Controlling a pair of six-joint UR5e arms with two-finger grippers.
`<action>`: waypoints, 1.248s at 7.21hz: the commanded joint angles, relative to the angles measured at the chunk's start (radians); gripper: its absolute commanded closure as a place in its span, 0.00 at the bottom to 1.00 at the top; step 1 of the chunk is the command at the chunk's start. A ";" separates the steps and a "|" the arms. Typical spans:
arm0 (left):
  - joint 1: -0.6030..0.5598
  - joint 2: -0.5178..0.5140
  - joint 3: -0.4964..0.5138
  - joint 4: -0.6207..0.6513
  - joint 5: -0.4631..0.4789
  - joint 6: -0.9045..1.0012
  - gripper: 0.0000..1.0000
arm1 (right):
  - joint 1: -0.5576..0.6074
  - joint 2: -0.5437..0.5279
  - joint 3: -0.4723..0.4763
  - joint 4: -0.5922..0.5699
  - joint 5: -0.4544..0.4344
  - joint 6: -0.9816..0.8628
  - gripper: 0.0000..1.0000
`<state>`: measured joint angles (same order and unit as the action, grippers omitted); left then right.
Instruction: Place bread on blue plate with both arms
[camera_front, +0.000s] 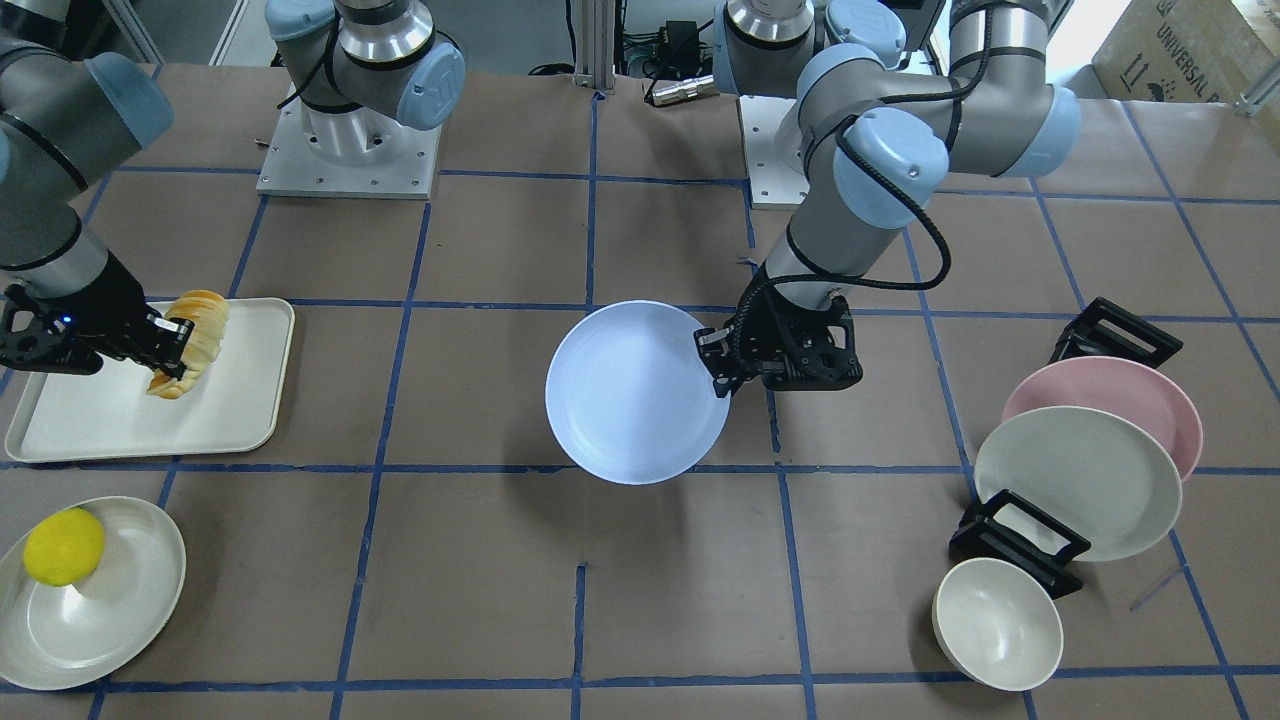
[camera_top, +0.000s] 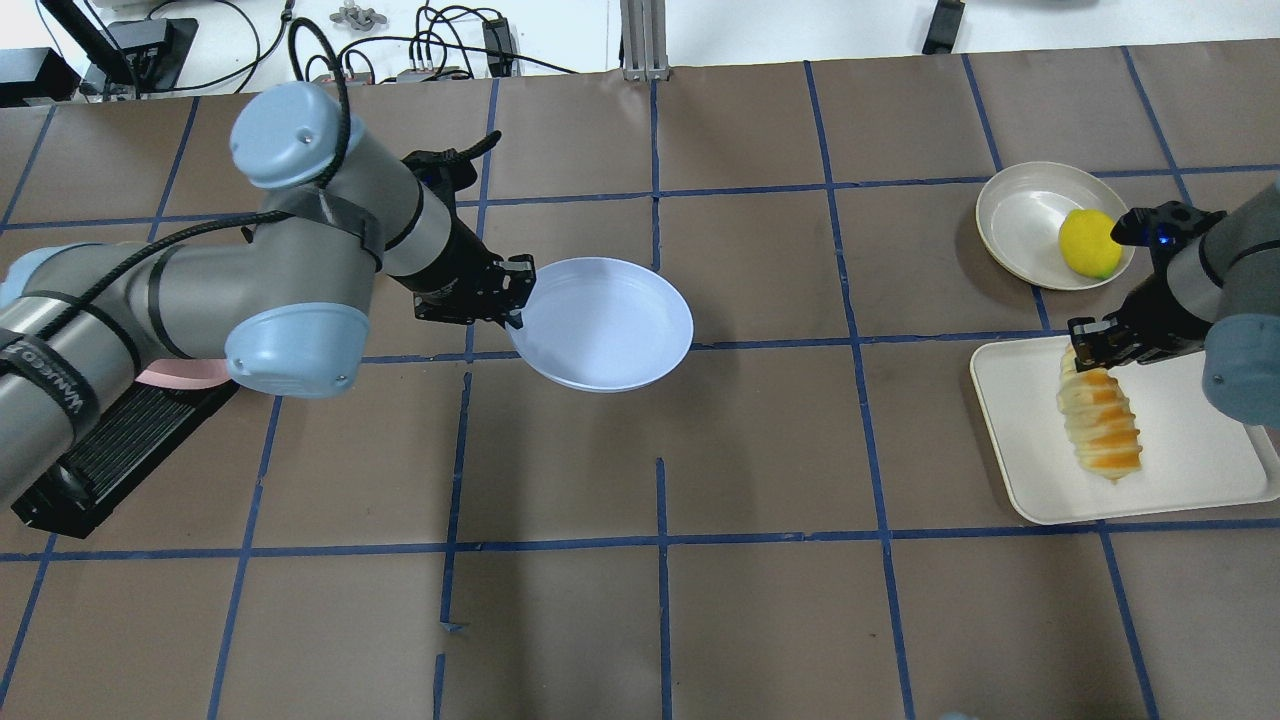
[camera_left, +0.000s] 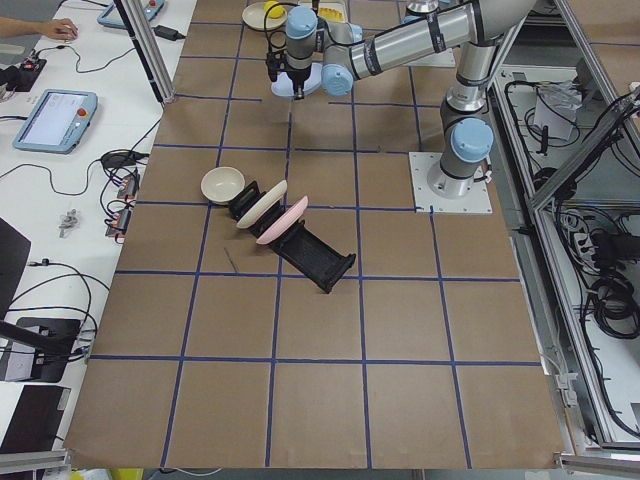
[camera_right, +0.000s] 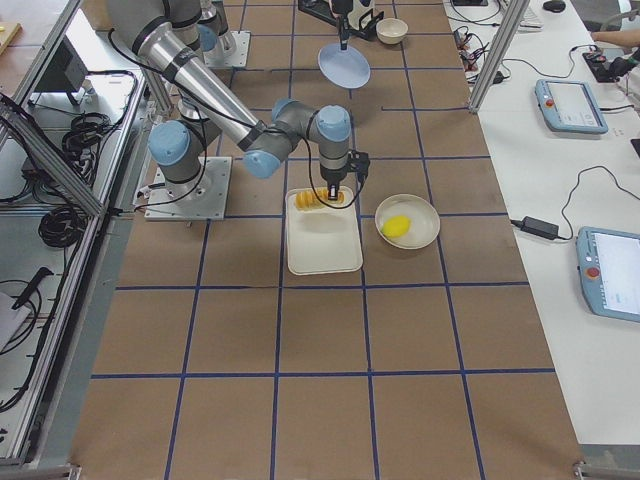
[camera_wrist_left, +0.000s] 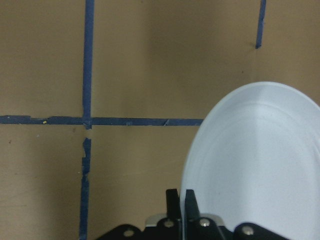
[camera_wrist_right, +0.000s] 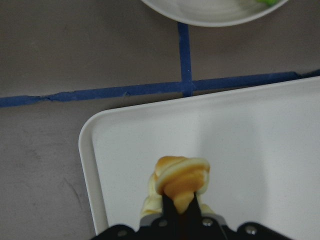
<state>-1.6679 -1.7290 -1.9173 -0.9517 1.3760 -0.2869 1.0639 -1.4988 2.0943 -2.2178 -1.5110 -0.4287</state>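
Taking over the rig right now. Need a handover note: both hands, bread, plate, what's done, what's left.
Left hand: shut on the rim of the round pale blue plate, held tilted mid-table, apparently off the surface.
Right hand: shut on one end of the ridged orange-and-cream striped bread loaf, over the white rectangular tray.
Done: both grasps made.
Left: carry the loaf to the plate and release it there; the plate is bare.

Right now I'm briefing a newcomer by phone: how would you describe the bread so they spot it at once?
Find the white rectangular tray at the table end on the robot's right. Over it is the bread, a ridged loaf with one end pinched in the jaws of the right arm. Its orange and cream stripes set it apart from the round yellow ball in the cream dish.
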 joint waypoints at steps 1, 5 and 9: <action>-0.114 -0.056 -0.009 0.097 0.096 -0.119 1.00 | 0.057 -0.037 -0.162 0.157 -0.003 0.014 0.91; -0.226 -0.139 -0.005 0.171 0.229 -0.265 0.96 | 0.253 0.008 -0.575 0.554 -0.081 0.133 0.90; -0.201 -0.119 0.026 0.156 0.225 -0.200 0.00 | 0.500 0.020 -0.626 0.596 -0.069 0.238 0.89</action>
<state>-1.8836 -1.8530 -1.9028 -0.7916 1.6007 -0.5339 1.4810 -1.4819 1.4649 -1.6149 -1.5883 -0.2464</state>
